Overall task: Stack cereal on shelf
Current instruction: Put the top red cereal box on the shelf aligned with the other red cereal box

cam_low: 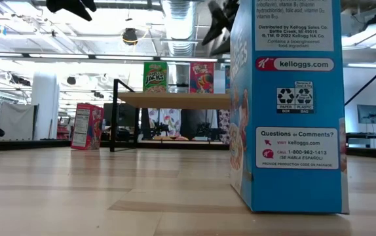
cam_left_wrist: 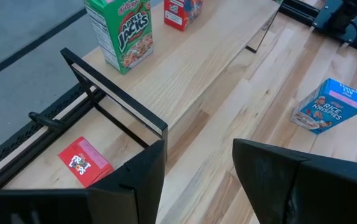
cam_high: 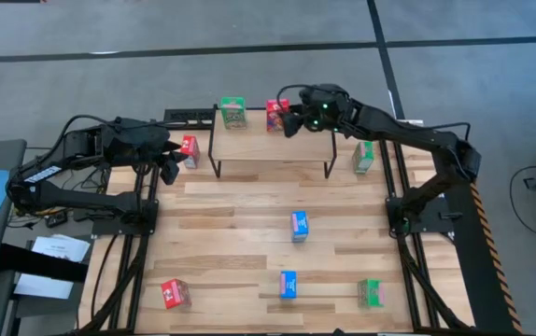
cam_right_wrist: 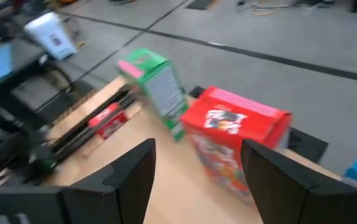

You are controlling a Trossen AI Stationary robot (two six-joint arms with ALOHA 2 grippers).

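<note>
The shelf stands at the table's far middle. On its top stand a green cereal box and a red one, both on their bottom ends. My right gripper hangs open just right of and above the red box, with nothing between its fingers. My left gripper waits open at the shelf's left end, near a red box standing on the table. Other cereal boxes rest on the table: green, blue, blue, red, green.
The shelf's black legs stand on the slatted tabletop. In the low view a blue box fills the near right. The table's middle strip in front of the shelf is bare wood. A black rail runs behind the shelf's left end.
</note>
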